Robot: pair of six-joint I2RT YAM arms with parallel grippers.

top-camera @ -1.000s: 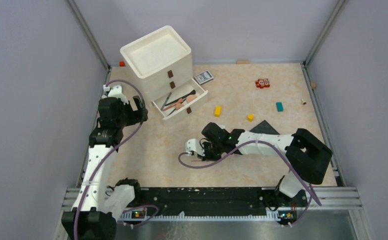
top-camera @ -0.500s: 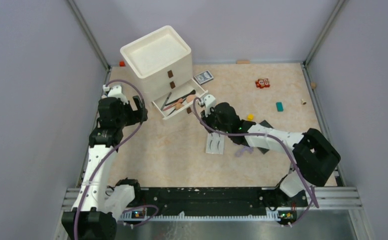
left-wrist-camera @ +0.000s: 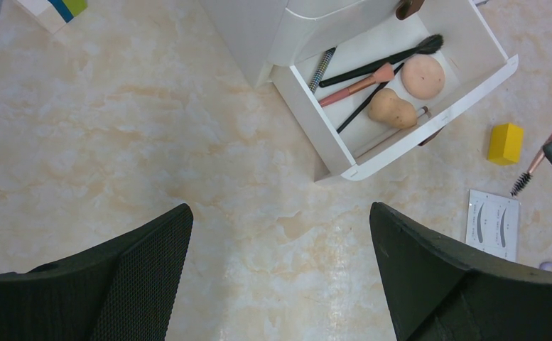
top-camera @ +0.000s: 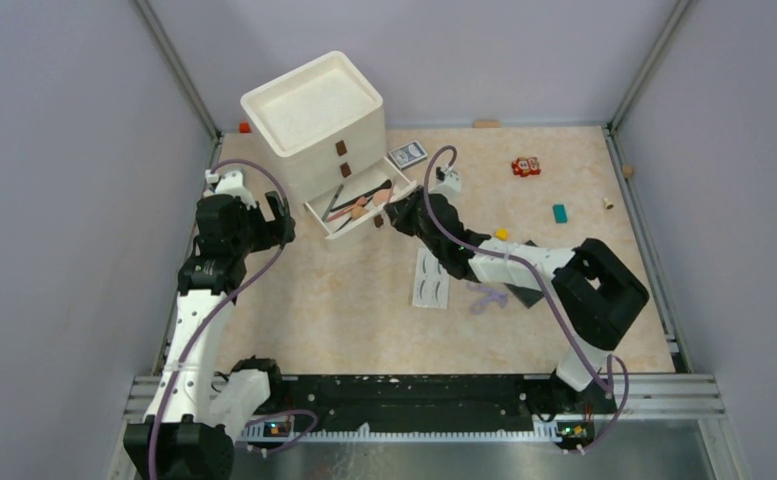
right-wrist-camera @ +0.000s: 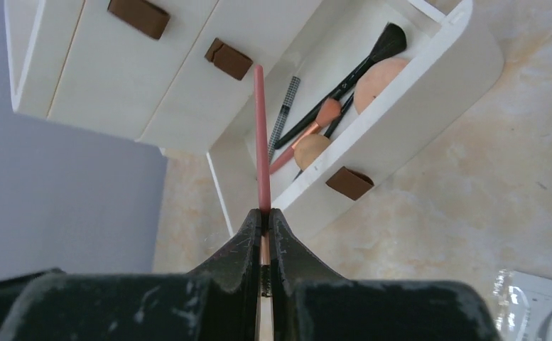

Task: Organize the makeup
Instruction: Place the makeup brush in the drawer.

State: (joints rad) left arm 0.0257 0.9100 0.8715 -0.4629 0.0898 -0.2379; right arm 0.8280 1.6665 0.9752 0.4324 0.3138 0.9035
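Observation:
My right gripper (right-wrist-camera: 264,212) is shut on a thin pink-handled spoolie brush (right-wrist-camera: 260,135). It holds the brush just right of the open bottom drawer (top-camera: 359,206) of the white drawer unit (top-camera: 314,110), handle pointing at the drawer. The drawer holds a black brush (left-wrist-camera: 386,60), a pink brush (left-wrist-camera: 358,82), a peach puff (left-wrist-camera: 422,76), a peach sponge (left-wrist-camera: 392,108) and a patterned pencil (left-wrist-camera: 321,69). The white false-eyelash card (top-camera: 430,278) and purple curler (top-camera: 486,296) lie on the table below the right arm. My left gripper (left-wrist-camera: 280,209) is open and empty over bare table left of the drawer.
A yellow block (top-camera: 501,234) and a teal block (top-camera: 560,213) lie right of the arm. The blue-grey patterned card box (top-camera: 408,154) sits behind the drawer. Small red pieces (top-camera: 525,166) lie at the back right. Walls close in on both sides.
My right arm has swung from mid-table up and left to the drawer with the pink brush, uncovering the eyelash card and curler. The left arm has not moved.

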